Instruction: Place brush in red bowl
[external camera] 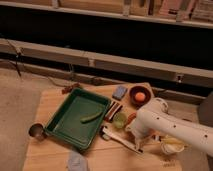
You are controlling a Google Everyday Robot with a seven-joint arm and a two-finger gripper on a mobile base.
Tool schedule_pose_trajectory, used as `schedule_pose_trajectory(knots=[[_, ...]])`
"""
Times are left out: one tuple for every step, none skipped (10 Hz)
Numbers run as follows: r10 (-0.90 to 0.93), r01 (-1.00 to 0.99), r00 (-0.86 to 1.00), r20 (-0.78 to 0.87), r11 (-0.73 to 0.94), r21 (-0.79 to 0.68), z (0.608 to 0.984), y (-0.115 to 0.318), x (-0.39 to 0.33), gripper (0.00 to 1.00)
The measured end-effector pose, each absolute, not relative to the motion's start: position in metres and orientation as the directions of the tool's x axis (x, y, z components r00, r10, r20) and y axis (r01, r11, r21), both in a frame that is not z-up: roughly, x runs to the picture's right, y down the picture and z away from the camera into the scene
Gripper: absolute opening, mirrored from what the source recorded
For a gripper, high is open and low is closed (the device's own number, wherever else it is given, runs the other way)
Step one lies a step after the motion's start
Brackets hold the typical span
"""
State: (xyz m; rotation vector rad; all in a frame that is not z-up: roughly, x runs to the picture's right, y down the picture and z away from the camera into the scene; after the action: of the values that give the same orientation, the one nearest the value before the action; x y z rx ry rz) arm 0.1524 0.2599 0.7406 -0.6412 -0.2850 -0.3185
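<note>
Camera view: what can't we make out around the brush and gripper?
- Brush: handle's right end hidden under the arm, camera view.
- Gripper: at the arm's tip over that handle; the arm hides its grip.
- Red bowl: orange thing inside too small to identify.

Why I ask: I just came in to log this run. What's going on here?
A robot arm reaches in from the right, with its gripper low over the handle of the brush. The brush lies flat on the table beside the green tray. The red bowl sits farther back with something orange inside. The brush is not in it yet.
</note>
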Motion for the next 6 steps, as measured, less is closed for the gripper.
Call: schedule_pose_trajectory(knots=[[-0.202,0.378,0.912,0.357,0.754,-0.538,0.7428,0.2619,0.1518,0.65],[-0.204,0.380,0.911,0.359,0.752,-0.538,0.7448,0.2629,0.1516,0.65],[-0.205,0.383,0.910,0.361,0.750,-0.539,0.7470,0.2637,0.1512,0.65],[-0.207,0.386,0.908,0.363,0.748,-0.540,0.7491,0.2652,0.1513,0.65],[-0.208,0.388,0.908,0.364,0.746,-0.541,0.7508,0.2664,0.1514,0.65],[-0.210,0.391,0.907,0.365,0.744,-0.542,0.7520,0.2672,0.1519,0.65]])
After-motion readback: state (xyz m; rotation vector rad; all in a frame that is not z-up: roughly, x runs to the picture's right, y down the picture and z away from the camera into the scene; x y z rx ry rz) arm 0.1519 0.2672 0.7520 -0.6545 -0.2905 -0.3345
